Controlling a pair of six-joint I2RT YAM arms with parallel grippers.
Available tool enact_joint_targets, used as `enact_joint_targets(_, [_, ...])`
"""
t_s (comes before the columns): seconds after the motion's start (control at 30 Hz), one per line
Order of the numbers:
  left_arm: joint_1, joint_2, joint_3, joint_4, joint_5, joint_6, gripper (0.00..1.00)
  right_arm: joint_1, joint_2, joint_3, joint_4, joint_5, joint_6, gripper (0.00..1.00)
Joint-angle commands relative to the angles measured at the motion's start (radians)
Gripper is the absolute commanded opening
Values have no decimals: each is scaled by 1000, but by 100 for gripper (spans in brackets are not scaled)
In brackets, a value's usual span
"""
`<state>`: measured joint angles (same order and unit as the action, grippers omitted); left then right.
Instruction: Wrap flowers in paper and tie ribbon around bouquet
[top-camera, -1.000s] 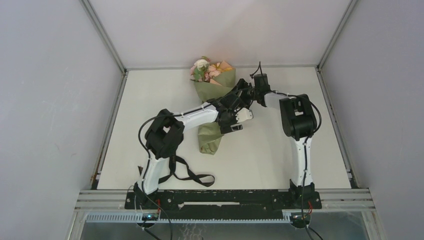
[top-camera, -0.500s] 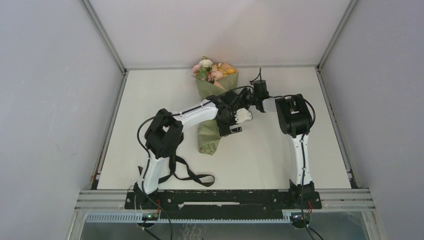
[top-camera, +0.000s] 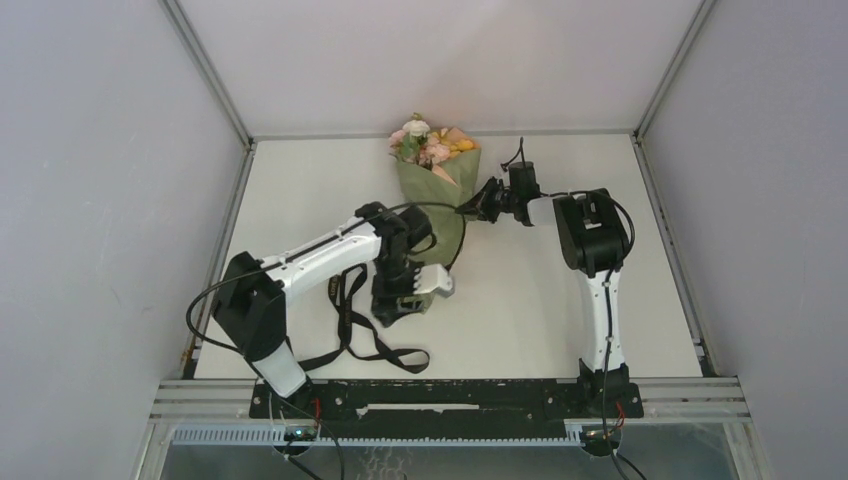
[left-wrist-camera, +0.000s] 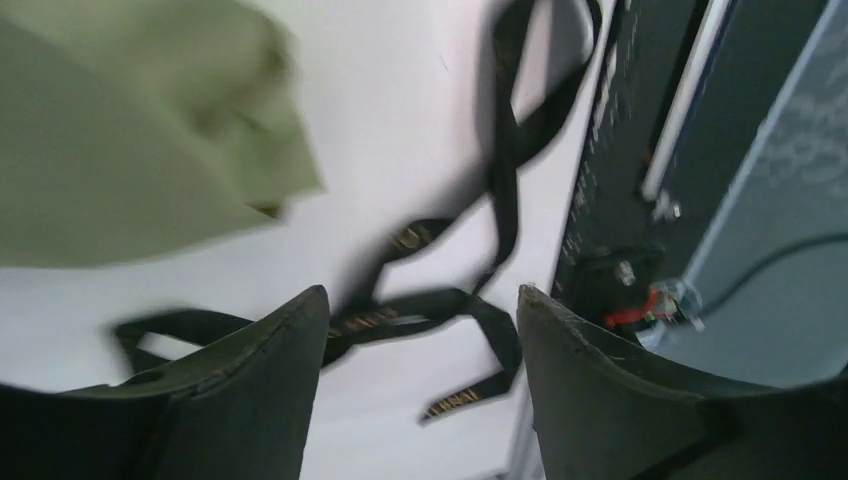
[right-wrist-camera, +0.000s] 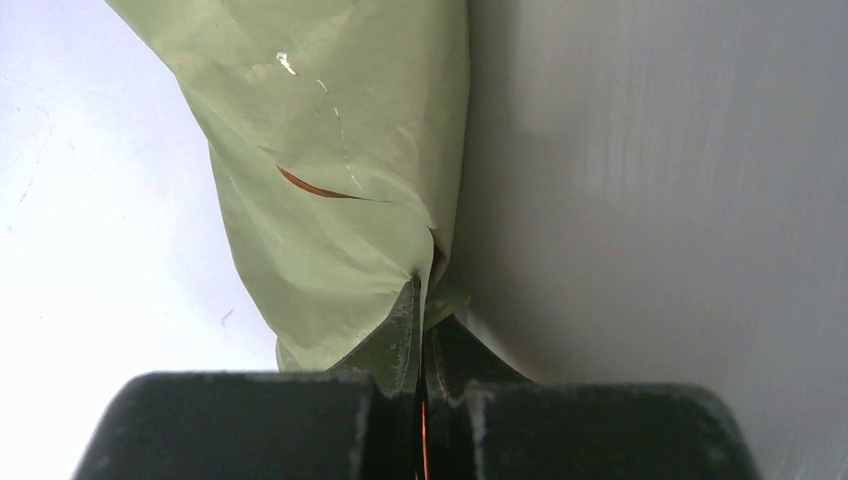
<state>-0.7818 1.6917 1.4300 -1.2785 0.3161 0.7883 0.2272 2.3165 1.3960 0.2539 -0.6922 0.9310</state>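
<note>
The bouquet (top-camera: 436, 192) lies on the white table, an olive-green paper (right-wrist-camera: 330, 150) cone with pink, white and yellow flowers (top-camera: 430, 144) at its far, wide end. My right gripper (top-camera: 476, 210) is shut on an edge of the paper (right-wrist-camera: 425, 292), where a sliver of its orange face shows between the jaws. My left gripper (top-camera: 393, 306) hangs open over the cone's narrow near end, which it mostly hides. In the left wrist view its jaws (left-wrist-camera: 422, 298) stand wide apart with nothing between them, above the black ribbon (left-wrist-camera: 440, 302). The ribbon (top-camera: 412, 353) lies loose near the table's front edge.
Grey enclosure walls (top-camera: 120, 220) stand close on the left, back and right. A black base rail (top-camera: 450, 395) with cables runs along the near edge, also seen as the dark rail (left-wrist-camera: 620, 180) just beyond the ribbon.
My right gripper closed on the paper's edge. My left arm swung back from the cone's middle to its narrow end near the ribbon. The flower end shifted slightly right.
</note>
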Motion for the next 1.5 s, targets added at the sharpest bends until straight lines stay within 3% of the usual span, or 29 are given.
enact_joint_targets(0.0, [47,-95,-255,27,-110,48,77,11,-71,-26,-90,27,-71,0])
enact_joint_targets(0.1, [77,-146,-359,72,-176,48,82,21,-97,-26,-122,41,-96,0])
enact_joint_targets(0.2, [191,-167,-374,106,-117,-1,81,30,-123,-26,-161,61,-127,0])
enact_joint_targets(0.27, [321,-137,-326,143,-42,-72,72,34,-135,-25,-181,72,-142,0])
enact_joint_targets(0.33, [451,-89,-274,248,-59,-221,58,36,-137,-26,-185,75,-145,0])
enact_joint_targets(0.37, [505,-62,-247,290,-67,-280,57,37,-138,-26,-183,75,-143,0])
enact_joint_targets(0.47, [605,31,-183,356,-62,-365,65,37,-135,-26,-183,76,-140,0])
enact_joint_targets(0.63, [613,137,-129,432,-84,-405,73,31,-130,-26,-191,86,-145,0])
enact_joint_targets(0.83, [612,270,-17,373,-52,-427,63,26,-127,-26,-190,81,-143,0])
enact_joint_targets(1.13, [581,291,-13,283,-52,-369,36,2,-148,-29,-199,84,-133,0])
enact_joint_targets(1.23, [578,282,-22,282,-44,-365,3,-15,-154,-31,-232,96,-143,0])
enact_joint_targets(1.37, [579,186,16,291,-16,-421,0,-31,-171,-52,-236,91,-149,0])
enact_joint_targets(1.47, [579,23,187,234,9,-440,0,-44,-182,-52,-265,101,-167,0])
